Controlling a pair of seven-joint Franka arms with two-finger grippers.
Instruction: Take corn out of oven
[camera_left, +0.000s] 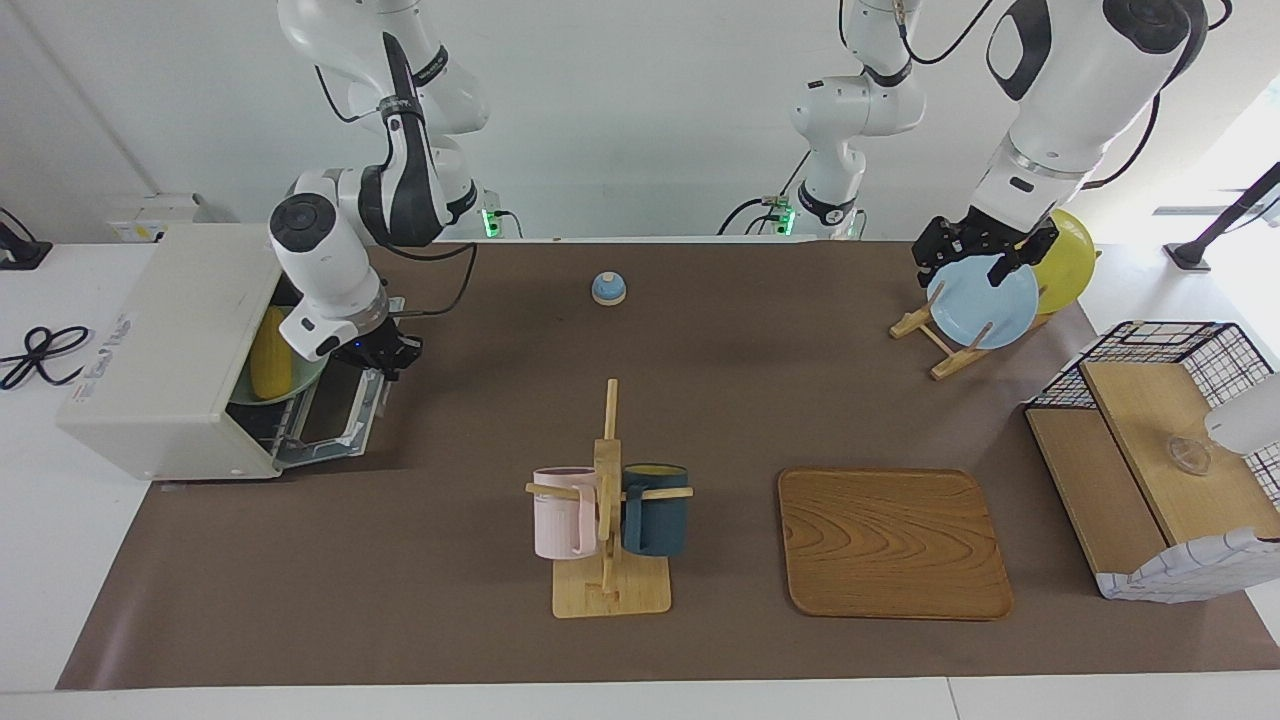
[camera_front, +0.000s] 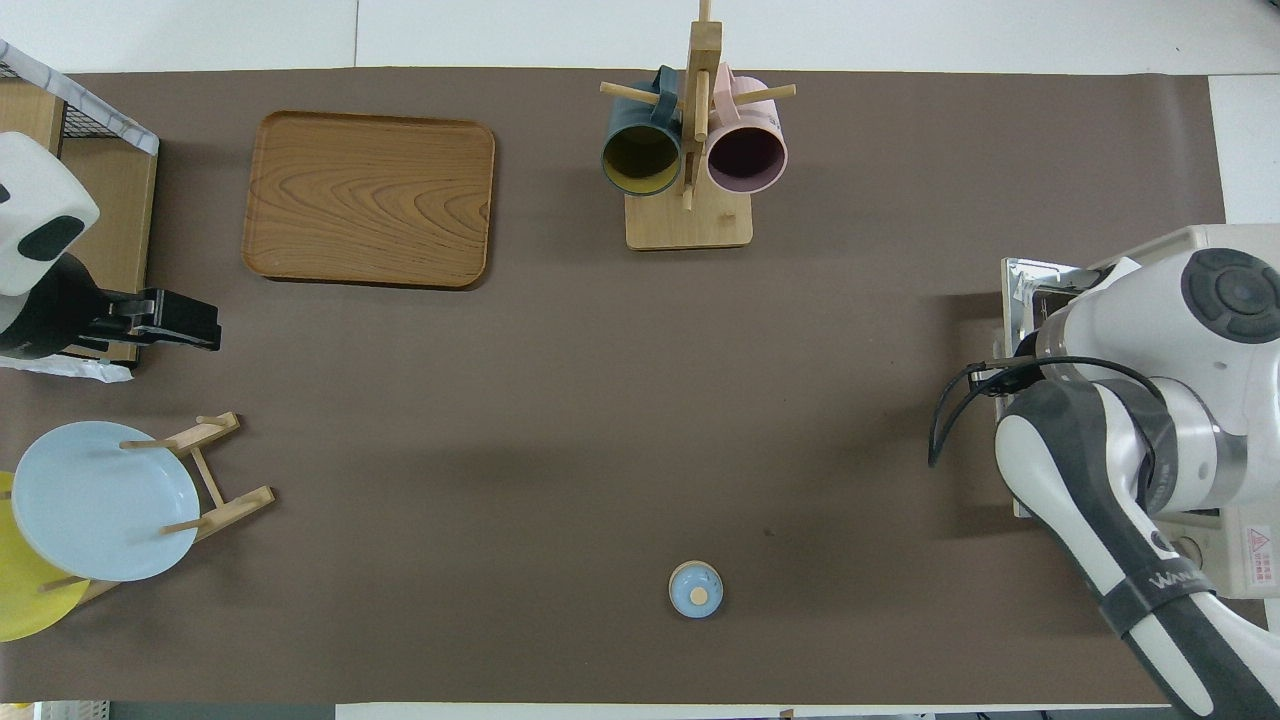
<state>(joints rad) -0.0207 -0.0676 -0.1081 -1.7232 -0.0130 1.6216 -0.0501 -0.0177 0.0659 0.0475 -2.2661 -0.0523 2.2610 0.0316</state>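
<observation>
Corn (camera_left: 270, 352) lies on a plate inside the open oven (camera_left: 170, 345). Right claw (camera_left: 388, 352) at the oven mouth, left claw (camera_left: 985, 255) above the blue plate (camera_left: 985, 300); finger spacing of the right claw cannot be told, left claw wide open.

Right arm bent low, forearm sloping down, wrist turned sideways; right gripper (camera_left: 392, 352) pointing down and close to the table at its own end. Left arm raised, forearm angled down, left gripper (camera_left: 985, 252) hanging up in the air, fingers (camera_left: 1003, 268) pointing downward.
</observation>
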